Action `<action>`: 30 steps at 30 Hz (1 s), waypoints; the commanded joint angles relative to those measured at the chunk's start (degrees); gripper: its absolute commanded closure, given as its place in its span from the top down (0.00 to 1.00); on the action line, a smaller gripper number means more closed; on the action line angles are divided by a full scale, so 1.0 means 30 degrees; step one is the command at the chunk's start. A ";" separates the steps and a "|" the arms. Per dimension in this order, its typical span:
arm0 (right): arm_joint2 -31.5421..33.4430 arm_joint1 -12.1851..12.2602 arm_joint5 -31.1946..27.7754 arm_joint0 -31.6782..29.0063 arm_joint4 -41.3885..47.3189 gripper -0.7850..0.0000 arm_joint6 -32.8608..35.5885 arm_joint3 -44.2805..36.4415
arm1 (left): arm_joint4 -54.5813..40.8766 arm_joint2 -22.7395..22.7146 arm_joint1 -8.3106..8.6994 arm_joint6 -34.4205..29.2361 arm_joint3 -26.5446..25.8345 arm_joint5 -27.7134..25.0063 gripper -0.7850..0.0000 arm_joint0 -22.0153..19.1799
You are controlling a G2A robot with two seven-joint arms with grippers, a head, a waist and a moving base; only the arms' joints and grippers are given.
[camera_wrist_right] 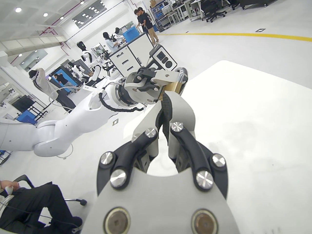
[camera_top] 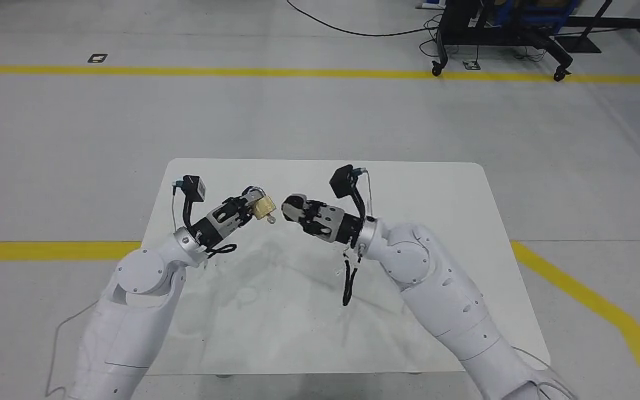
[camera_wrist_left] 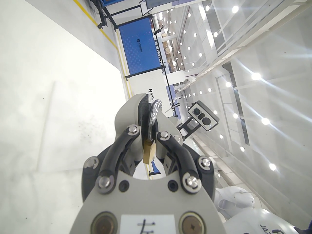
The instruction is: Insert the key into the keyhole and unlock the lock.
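Your brass padlock (camera_top: 263, 207) is held up above the tabletop (camera_top: 430, 210), over the middle of its far half. The left claw (camera_top: 248, 209) is clamped on the padlock's silver shackle, with the brass body sticking out from between the fingers. Just beside it, pointing straight at it, your right claw (camera_top: 293, 208) has its pads pressed together. Its tips come right up to the brass body, and whatever they may pinch is hidden from you
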 commanded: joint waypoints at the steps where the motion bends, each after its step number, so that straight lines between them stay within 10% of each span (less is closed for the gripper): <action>1: 0.0113 0.0057 0.1088 -0.0255 -0.2043 0.87 -0.0714 -0.0604 | -0.0334 -0.0038 -0.0010 0.0130 0.0138 0.0645 0.00 -0.0016; 2: 0.0065 0.0069 0.1801 -0.0549 -0.2977 1.00 -0.1165 -0.1074 | -0.0412 -0.0045 -0.0011 0.0207 0.0216 0.1125 0.00 -0.0072; 14: -0.0422 0.0160 0.1887 -0.0407 -0.6306 1.00 -0.0885 -0.2135 | -0.0119 0.0201 -0.0030 0.0203 0.0385 0.2313 0.00 -0.0365; 21: -0.2709 0.0406 0.2631 -0.0573 -1.8007 0.50 -0.1551 -0.4055 | -0.0185 0.0248 -0.0039 -0.0017 0.0589 0.2472 0.00 -0.0550; 30: -0.4129 0.0314 0.4242 -0.0783 -2.2652 0.45 -0.2641 -0.3780 | -0.0345 0.0248 -0.0059 -0.0072 0.0722 0.2456 0.00 -0.0677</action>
